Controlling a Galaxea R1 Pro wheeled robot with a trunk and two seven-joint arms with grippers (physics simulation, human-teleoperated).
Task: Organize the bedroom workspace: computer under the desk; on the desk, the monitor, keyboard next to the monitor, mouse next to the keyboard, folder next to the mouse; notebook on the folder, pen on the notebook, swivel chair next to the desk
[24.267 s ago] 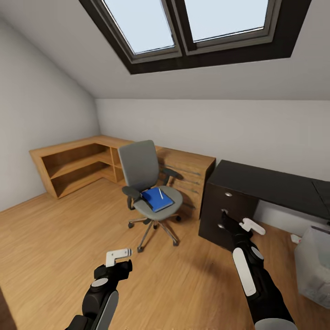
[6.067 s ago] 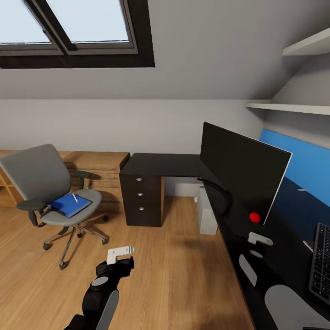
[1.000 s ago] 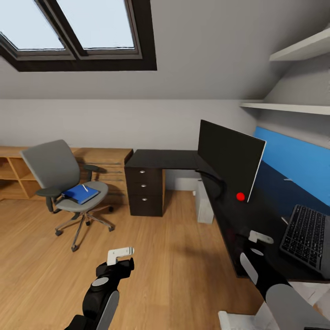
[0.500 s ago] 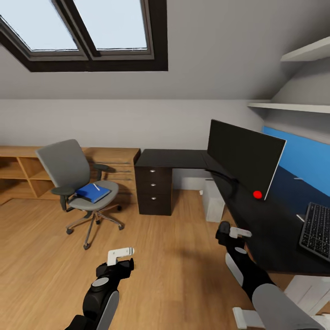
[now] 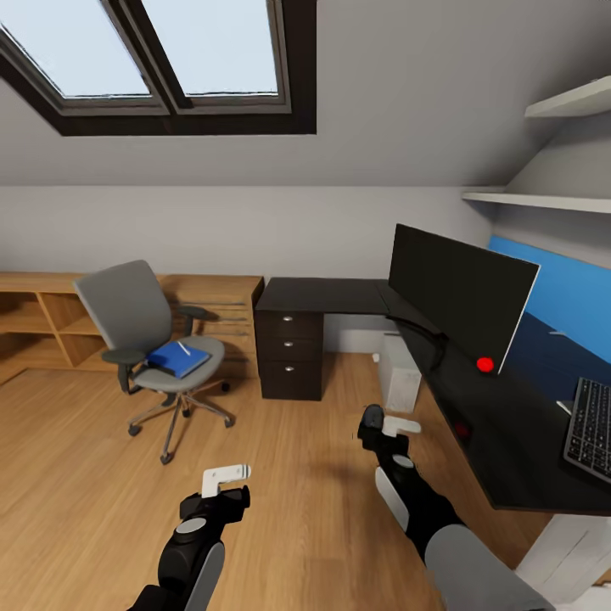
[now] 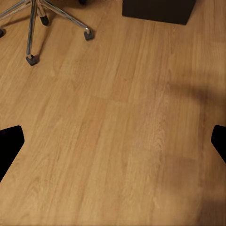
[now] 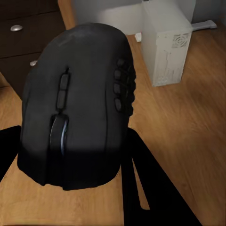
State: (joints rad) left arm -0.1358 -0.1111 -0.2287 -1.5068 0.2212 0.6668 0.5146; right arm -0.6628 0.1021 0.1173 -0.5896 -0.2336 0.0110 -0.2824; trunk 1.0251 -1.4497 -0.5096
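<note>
Right gripper (image 5: pixel 379 422): clamped on the mouse (image 7: pixel 77 103), carried over bare floor, short of the desk (image 5: pixel 501 441) front edge; probably bound for the keyboard (image 5: pixel 591 428) at the desk's near right end.
Left gripper (image 5: pixel 222 477): fingers spread wide, empty, over open floor (image 6: pixel 117 132).
Monitor (image 5: pixel 458 297): upright mid-desk.
Computer (image 5: pixel 399 373): under the desk.
Folder (image 5: pixel 178 358): on the swivel chair (image 5: pixel 148 327) seat, pen (image 5: pixel 183 348) atop; chair well apart from the desk, wide floor between.
</note>
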